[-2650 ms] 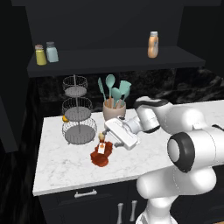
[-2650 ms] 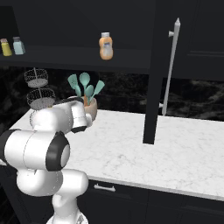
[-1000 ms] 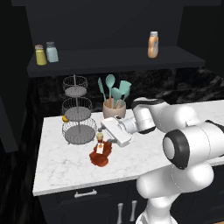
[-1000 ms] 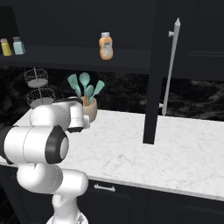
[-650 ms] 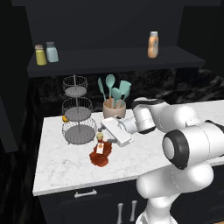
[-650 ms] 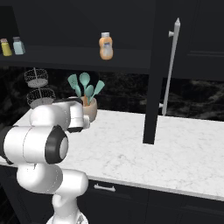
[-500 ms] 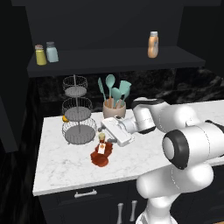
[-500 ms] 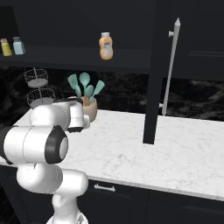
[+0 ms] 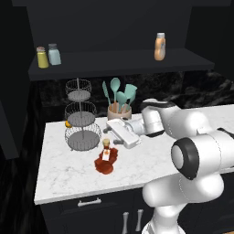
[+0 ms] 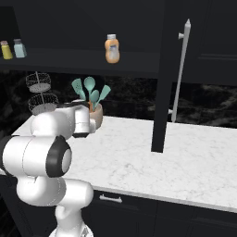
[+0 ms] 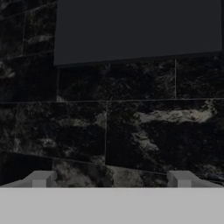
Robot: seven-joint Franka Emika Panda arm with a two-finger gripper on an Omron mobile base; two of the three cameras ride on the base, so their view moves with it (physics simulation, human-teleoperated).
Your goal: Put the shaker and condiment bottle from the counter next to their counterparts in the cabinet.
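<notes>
Now arm bent low, gripper (image 9: 111, 133) open, just above condiment bottle (image 9: 105, 160).

The white counter (image 9: 68, 176) holds a red condiment bottle (image 9: 105, 159) standing upright, a wire stand (image 9: 82, 123) and a pot of spoons (image 9: 119, 111). Up on the black shelf (image 9: 114, 64), the yellow shaker (image 9: 42, 57) and blue shaker (image 9: 54, 54) stand side by side. The orange bottle (image 9: 159, 46) stands far from them.

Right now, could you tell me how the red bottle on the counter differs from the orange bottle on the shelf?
The red bottle stands upright on the counter; the orange bottle stands upright on the shelf. The red bottle is squat and jug-shaped with a narrow neck; the orange bottle is rounded and waisted. Both have pale caps.
</notes>
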